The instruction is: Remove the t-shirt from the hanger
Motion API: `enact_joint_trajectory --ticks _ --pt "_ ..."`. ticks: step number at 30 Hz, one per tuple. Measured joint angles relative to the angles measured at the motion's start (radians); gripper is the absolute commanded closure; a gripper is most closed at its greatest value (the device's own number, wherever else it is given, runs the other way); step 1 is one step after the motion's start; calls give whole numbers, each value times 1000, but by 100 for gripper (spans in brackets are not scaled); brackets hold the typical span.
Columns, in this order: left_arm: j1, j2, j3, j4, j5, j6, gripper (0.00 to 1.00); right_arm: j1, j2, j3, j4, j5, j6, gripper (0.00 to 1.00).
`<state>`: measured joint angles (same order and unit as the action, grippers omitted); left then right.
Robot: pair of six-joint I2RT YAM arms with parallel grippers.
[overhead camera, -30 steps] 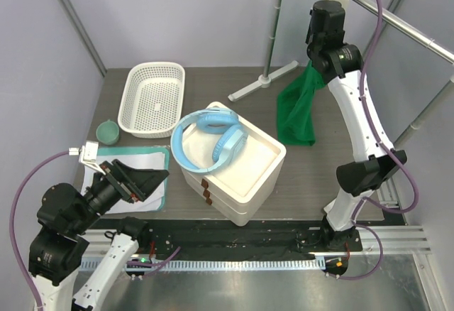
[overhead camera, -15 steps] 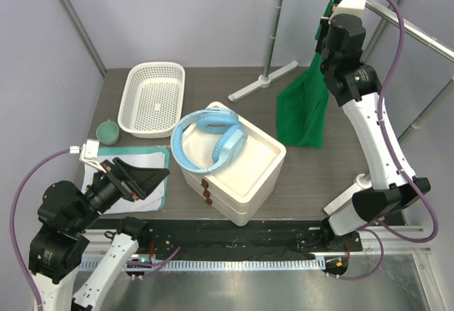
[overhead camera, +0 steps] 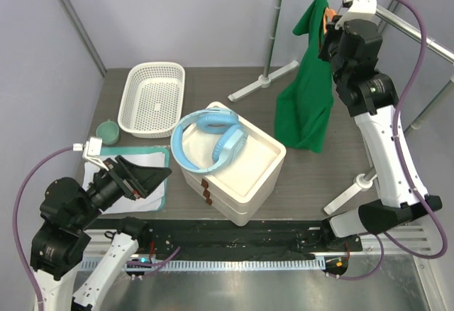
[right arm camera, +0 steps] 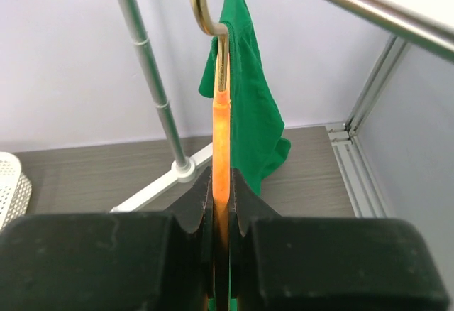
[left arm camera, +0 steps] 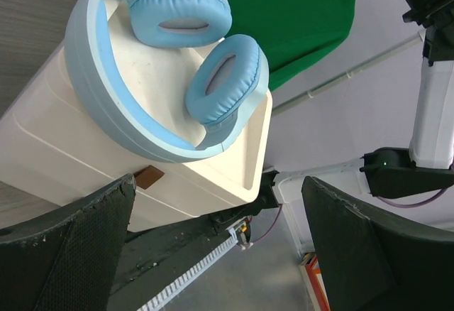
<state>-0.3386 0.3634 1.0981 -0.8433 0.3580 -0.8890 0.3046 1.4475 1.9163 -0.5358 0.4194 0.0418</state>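
The dark green t-shirt [overhead camera: 306,105] hangs long and bunched from the orange hanger [overhead camera: 329,17], high at the back right. In the right wrist view the hanger [right arm camera: 221,140] runs edge-on up to its metal hook [right arm camera: 202,6], and the t-shirt [right arm camera: 248,112] drapes off its far side. My right gripper [right arm camera: 222,197] is shut on the orange bar, just below the hook. My left gripper [overhead camera: 152,179] hovers at the front left, open with nothing between its fingers [left arm camera: 376,254]. It faces the white box, with the green cloth [left arm camera: 298,20] beyond.
A white box [overhead camera: 248,176] carrying blue headphones [overhead camera: 209,140] stands mid-table. Back left are a white basket [overhead camera: 152,98] and a pale green bowl [overhead camera: 108,132]. A stand's pole [overhead camera: 273,34] and foot [overhead camera: 262,80] are left of the shirt. A metal rail [overhead camera: 411,30] crosses above the right arm.
My right arm has lifted the hanger up and to the right, and the t-shirt now hangs taller and straighter. The left arm has barely moved.
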Motion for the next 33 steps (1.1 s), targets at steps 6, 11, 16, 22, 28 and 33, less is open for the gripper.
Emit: enact_joint_trajectory --ticks 6,11,16,22,28,33 --pt "0 85 18 32 50 6 5 0 -192 -188 -36 -70 21 99" --pt "0 213 24 179 158 -42 9 0 -343 -340 -46 -162 29 99" --pt "-2 356 142 312 213 -85 13 0 -468 -464 -75 -232 60 99" --pt "-184 556 307 435 130 -71 18 0 -541 -505 -132 -278 105 99" --pt "-592 945 687 309 -177 120 36 0 -584 -505 -167 -316 132 99" --pt "-677 1310 1061 196 -325 261 43 0 -628 -505 -220 -362 172 99"
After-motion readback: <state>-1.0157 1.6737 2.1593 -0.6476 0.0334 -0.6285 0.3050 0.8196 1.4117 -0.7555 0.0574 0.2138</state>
